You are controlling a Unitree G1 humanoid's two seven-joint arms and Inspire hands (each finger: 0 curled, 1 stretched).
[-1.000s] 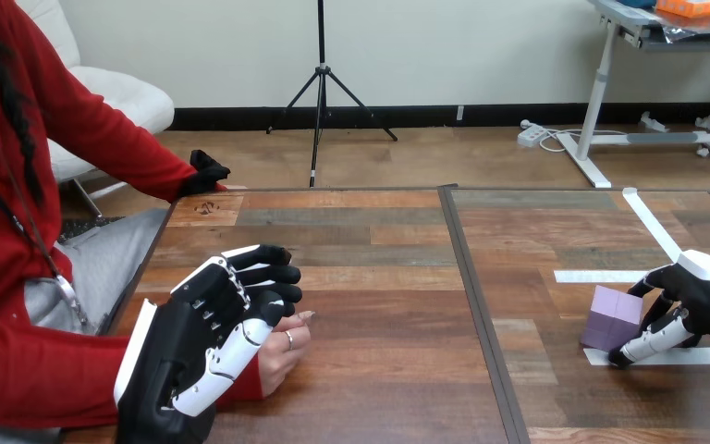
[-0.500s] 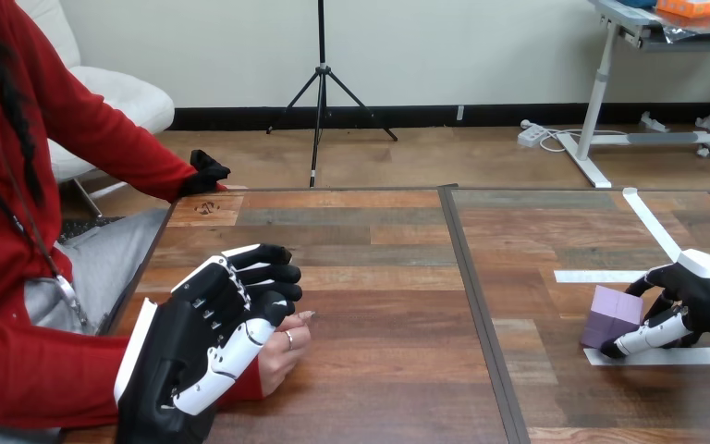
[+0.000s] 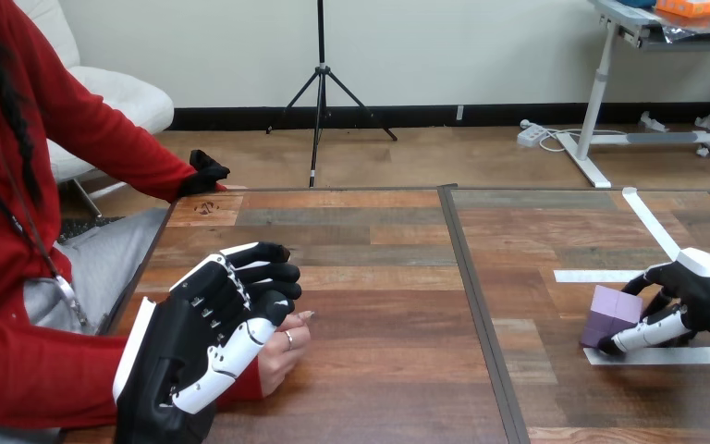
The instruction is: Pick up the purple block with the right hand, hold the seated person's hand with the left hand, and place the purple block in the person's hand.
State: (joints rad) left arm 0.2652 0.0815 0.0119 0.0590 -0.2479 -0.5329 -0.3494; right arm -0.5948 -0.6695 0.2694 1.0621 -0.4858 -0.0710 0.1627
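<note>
We judge the pick-up to be the step in hand. At the right edge of the frame the right hand [image 3: 695, 291] is open beside the purple block [image 3: 607, 314]. Its dark fingers [image 3: 654, 277] curl round the block's far side and its thumb lies along the near lower edge, but the grasp is not made yet. The block sits low against the counter [image 3: 388, 277], between two strips of white tape [image 3: 601, 276]. It has not left the surface.

At the lower left, the left hand [image 3: 194, 342] hovers over the person's hand [image 3: 288, 350]. Its thumb side faces us, its fingers [image 3: 263, 273] are bent down over the top, and its thumb crosses the near side. We do not read that as a hold on the person's hand, as it is well above the counter. The person's hand looks loosely curled, resting on the counter.

The next move, as we see it, is to close the right hand on the block, lift it clear and carry it leftward across the middle of the frame. That calls for a firm pinch throughout. The person's palm would also need to be turned up or opened before the block can be set in it.
</note>
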